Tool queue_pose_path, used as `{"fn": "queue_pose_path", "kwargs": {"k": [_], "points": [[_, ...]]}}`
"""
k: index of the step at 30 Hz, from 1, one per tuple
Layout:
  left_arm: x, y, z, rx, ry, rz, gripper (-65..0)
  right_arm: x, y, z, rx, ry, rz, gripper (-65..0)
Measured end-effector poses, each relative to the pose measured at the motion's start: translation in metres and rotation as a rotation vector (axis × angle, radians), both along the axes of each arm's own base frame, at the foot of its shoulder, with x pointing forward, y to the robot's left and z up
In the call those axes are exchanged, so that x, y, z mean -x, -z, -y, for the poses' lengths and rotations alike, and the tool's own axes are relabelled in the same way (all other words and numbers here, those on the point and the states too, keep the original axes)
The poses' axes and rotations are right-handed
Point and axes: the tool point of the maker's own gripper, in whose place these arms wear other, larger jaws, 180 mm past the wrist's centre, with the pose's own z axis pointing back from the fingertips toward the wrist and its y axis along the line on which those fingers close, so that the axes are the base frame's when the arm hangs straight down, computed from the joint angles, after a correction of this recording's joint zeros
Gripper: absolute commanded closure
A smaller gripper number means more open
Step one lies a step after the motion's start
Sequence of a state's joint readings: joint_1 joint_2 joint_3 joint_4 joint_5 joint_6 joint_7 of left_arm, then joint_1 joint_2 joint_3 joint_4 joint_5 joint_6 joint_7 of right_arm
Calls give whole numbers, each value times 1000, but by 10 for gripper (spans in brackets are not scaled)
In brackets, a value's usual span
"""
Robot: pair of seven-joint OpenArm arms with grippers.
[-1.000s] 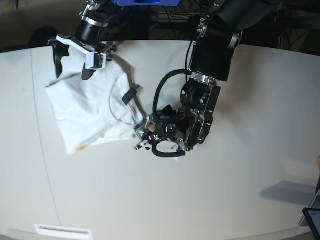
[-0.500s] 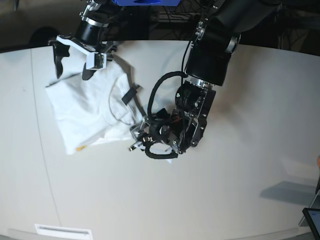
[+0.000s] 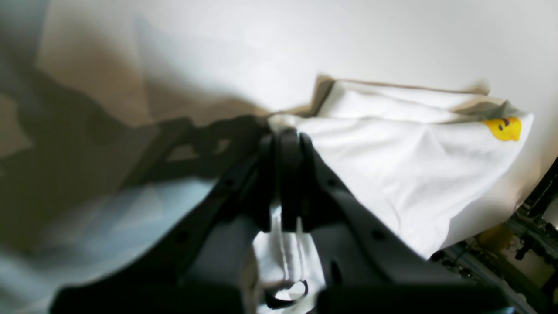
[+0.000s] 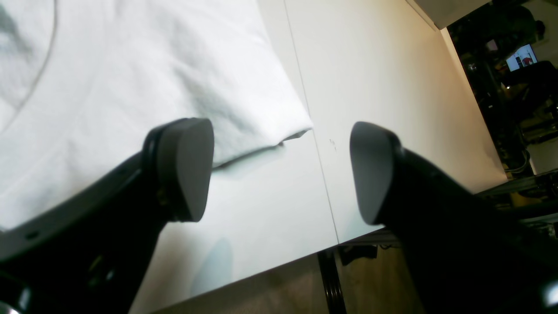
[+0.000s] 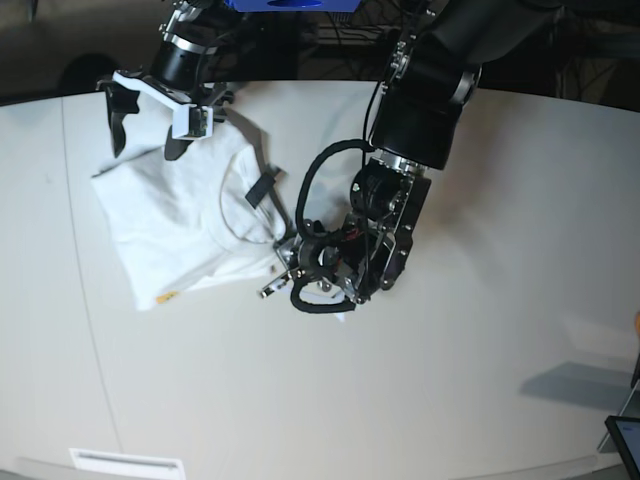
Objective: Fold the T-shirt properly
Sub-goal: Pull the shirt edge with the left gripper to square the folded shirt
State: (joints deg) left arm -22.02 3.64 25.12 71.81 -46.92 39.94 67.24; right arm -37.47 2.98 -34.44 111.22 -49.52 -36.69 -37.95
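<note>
- The right gripper (image 5: 140, 120) hovers over the far-left edge of the shirt (image 5: 180, 220), its fingers (image 4: 185, 168) spread wide and holding nothing.
- The shirt lies crumpled on the table (image 5: 480, 350), left of centre. It looks light, soft and limp, so a pinch at a hem or corner should suit best.
- The left gripper (image 5: 285, 270) is clamped on the shirt's near-right edge.
- No writing can be read; only a yellow scrap and a dark patch of print (image 3: 503, 127) show.

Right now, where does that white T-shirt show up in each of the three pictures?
Base view: T-shirt lies left of centre on the table.
Left wrist view: right half, one edge pinched by the left gripper.
Right wrist view: upper left, beside the open right gripper.
Shared landmark: the table.
</note>
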Motion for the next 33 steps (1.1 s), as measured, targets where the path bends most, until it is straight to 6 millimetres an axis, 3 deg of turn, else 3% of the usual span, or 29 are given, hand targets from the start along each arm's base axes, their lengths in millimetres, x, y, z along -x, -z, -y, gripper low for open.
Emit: {"fn": "queue_pose_path", "kwargs": {"k": [21, 28, 33], "points": [[-47, -55, 2, 11, 1, 158, 0, 0, 0, 0, 0, -1, -1, -463], [-60, -60, -4, -16, -33, 218, 0, 0, 0, 0, 0, -1, 1, -463], [-62, -62, 3, -58, 4, 263, 0, -1, 0, 0, 1, -3, 0, -463]]}}
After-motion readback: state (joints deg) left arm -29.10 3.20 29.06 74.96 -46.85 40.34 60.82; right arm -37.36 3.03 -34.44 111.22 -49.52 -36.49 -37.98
